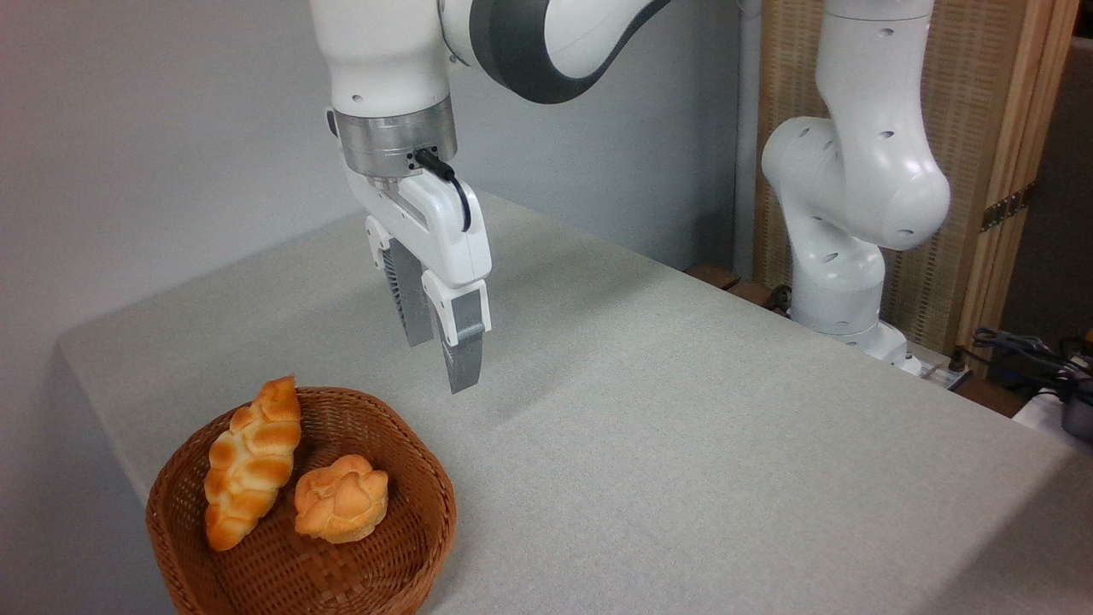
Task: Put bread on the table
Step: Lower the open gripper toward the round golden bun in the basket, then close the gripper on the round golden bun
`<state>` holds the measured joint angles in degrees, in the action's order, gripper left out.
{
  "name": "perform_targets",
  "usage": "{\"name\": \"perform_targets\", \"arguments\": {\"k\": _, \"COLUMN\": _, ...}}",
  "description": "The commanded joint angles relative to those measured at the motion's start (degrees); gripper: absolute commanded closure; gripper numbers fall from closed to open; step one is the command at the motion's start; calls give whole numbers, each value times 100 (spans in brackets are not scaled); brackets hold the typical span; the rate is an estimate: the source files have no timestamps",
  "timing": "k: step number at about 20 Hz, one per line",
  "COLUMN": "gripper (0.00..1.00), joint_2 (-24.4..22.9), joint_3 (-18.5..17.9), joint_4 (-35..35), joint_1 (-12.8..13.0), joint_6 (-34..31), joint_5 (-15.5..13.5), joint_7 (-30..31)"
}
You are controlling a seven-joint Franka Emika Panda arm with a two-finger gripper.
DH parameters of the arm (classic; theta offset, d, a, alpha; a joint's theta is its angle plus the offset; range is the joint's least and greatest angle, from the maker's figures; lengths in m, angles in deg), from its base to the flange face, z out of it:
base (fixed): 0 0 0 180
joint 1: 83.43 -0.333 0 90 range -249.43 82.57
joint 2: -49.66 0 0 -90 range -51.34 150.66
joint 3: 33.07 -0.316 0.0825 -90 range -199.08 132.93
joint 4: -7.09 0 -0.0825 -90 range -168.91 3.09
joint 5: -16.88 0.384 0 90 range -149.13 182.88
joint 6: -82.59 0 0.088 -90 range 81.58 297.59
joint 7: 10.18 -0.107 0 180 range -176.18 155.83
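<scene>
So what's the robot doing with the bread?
Nothing yet. The white robot arm's gripper hangs in the air above the grey table, holding nothing, with its two fingers wide apart. The small round bun sits in the brown wicker basket, next to a longer braided loaf. The gripper is up and to the right of the basket and touches neither bread. No bread lies on the table so far.

Wicker basket [410, 547] cut off by bottom edge. Arm [854, 171] cropped at top edge, upper links out of view. Worktop [683, 427] cropped at right and bottom. End effector [441, 363] finger gap foreshortened, width indeterminate. Underside of bread [341, 509] hidden.
</scene>
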<state>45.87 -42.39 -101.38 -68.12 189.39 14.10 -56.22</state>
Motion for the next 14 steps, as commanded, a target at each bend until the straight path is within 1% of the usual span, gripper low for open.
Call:
{"name": "perform_targets", "arguments": {"k": 1, "gripper": 0, "joint_2": 70, "joint_3": -18, "joint_4": 90, "joint_1": 33, "joint_6": -72, "joint_5": -38, "joint_7": 26}}
{"name": "perform_targets", "arguments": {"k": 4, "gripper": 0, "joint_2": 255, "joint_3": -18, "joint_4": 98, "joint_1": 33, "joint_6": 51, "joint_5": 14, "joint_7": 17}}
{"name": "perform_targets", "arguments": {"k": 5, "gripper": 0, "joint_2": 325, "joint_3": -18, "joint_4": 125, "joint_1": 33, "joint_6": 225, "joint_5": 14, "joint_7": 17}}
{"name": "perform_targets", "arguments": {"k": 8, "gripper": 0, "joint_2": 501, "joint_3": -26, "joint_4": 151, "joint_1": 33, "joint_6": 823, "joint_5": -38, "joint_7": 17}}
{"name": "perform_targets", "arguments": {"k": 14, "gripper": 0, "joint_2": 1168, "joint_3": -9, "joint_4": 151, "joint_1": 42, "joint_6": 2255, "joint_5": -30, "joint_7": 8}}
